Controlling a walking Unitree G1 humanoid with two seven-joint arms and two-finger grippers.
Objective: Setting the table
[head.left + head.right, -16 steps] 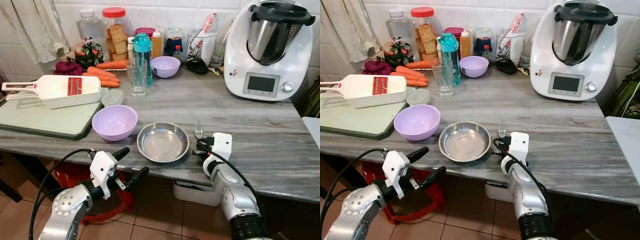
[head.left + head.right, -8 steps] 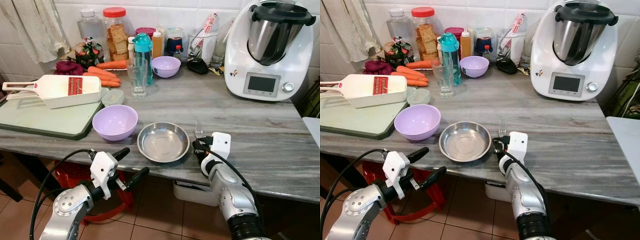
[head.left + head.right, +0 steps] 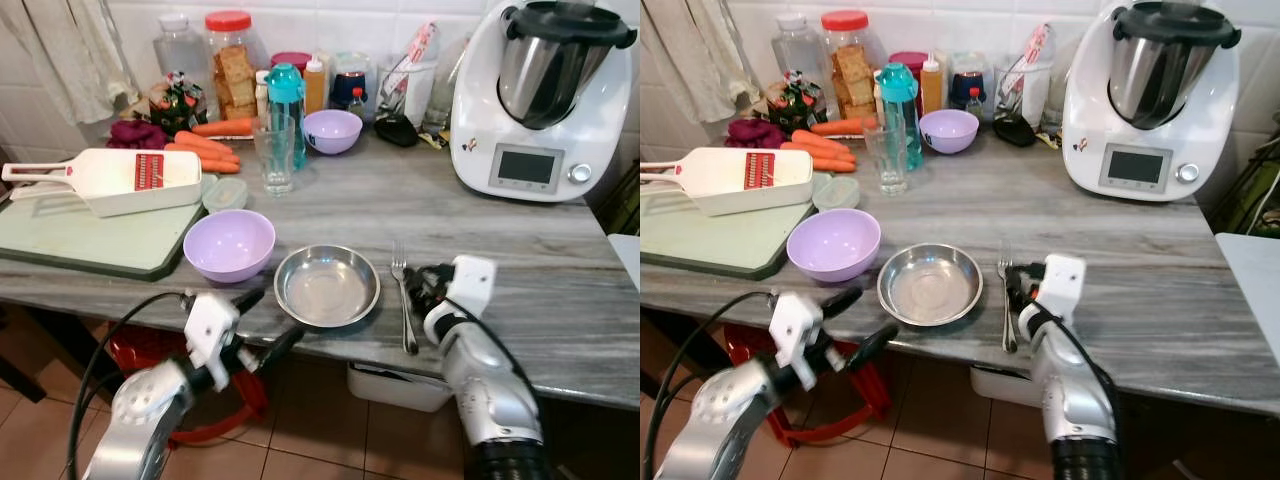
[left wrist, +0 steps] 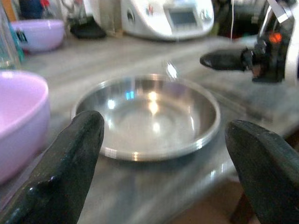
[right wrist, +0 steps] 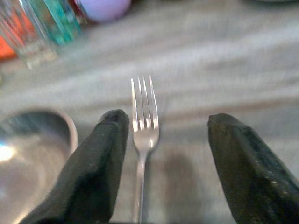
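Beside round steel dish point(image 3: 327, 286), slim metal fork point(image 3: 403, 297).

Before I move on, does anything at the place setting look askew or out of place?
Nothing stands out. The fork lies flat on the counter, right of the steel bowl, tines pointing away. The right gripper, open, sits beside it.

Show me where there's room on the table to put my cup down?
The biggest bare patch is the grey tabletop between the fork and the white kitchen machine. There is also room between the glass and the metal bowl. The back row of jars and the left side, with the cutting board and slicer, are crowded.
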